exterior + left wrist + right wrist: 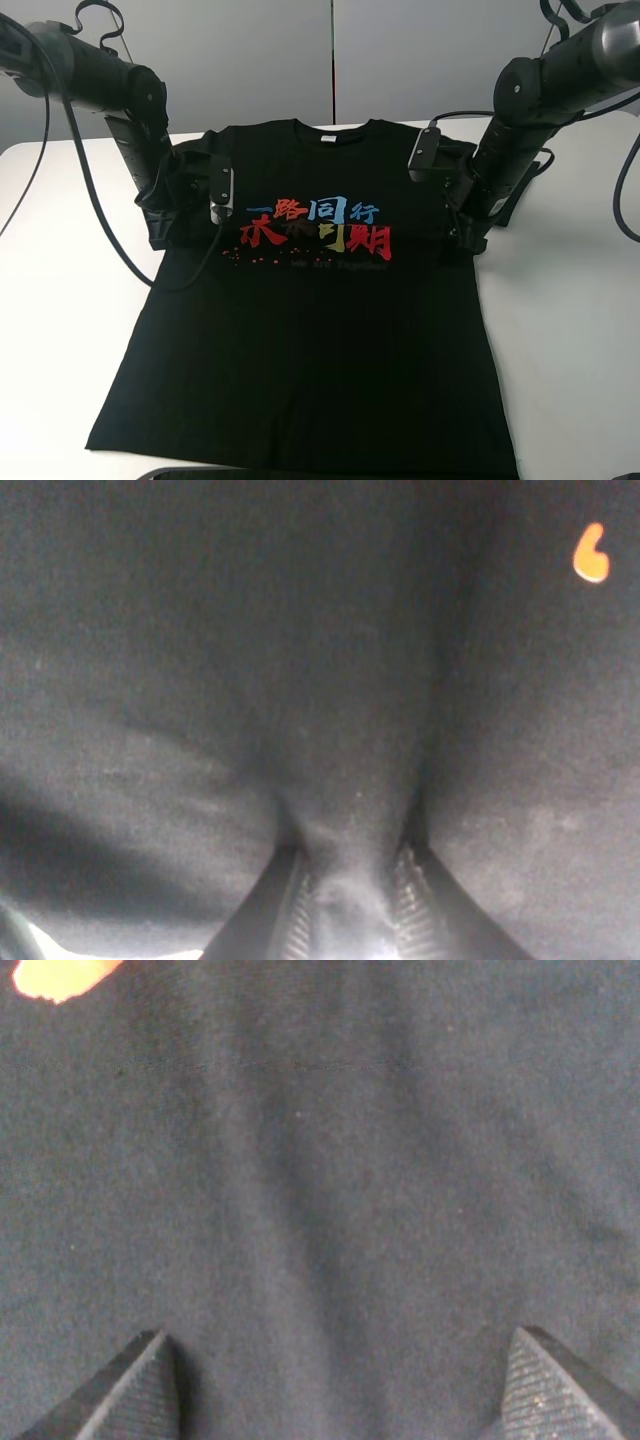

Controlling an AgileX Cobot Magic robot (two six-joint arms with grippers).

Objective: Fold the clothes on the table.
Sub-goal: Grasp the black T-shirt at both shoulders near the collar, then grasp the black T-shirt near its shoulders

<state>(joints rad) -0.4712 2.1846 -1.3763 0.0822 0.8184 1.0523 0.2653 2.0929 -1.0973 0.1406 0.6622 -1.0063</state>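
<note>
Black T-shirt lies flat, front up, on the white table. Its collar is on the far side of the coloured print and its hem on the near side, at the table edge.

Left gripper: at the sleeve left of the print. The jaws are pinched together on a raised ridge of shirt cloth.

Right gripper: at the sleeve right of the print. Fingertips are spread wide over flat cloth and hold nothing; contact with the cloth cannot be judged.

Obstructions: both arms lean in over the sleeves and hide them from the high camera. A black cable sags from the left arm across the table, left of the print, and loops onto the shirt edge.
</note>
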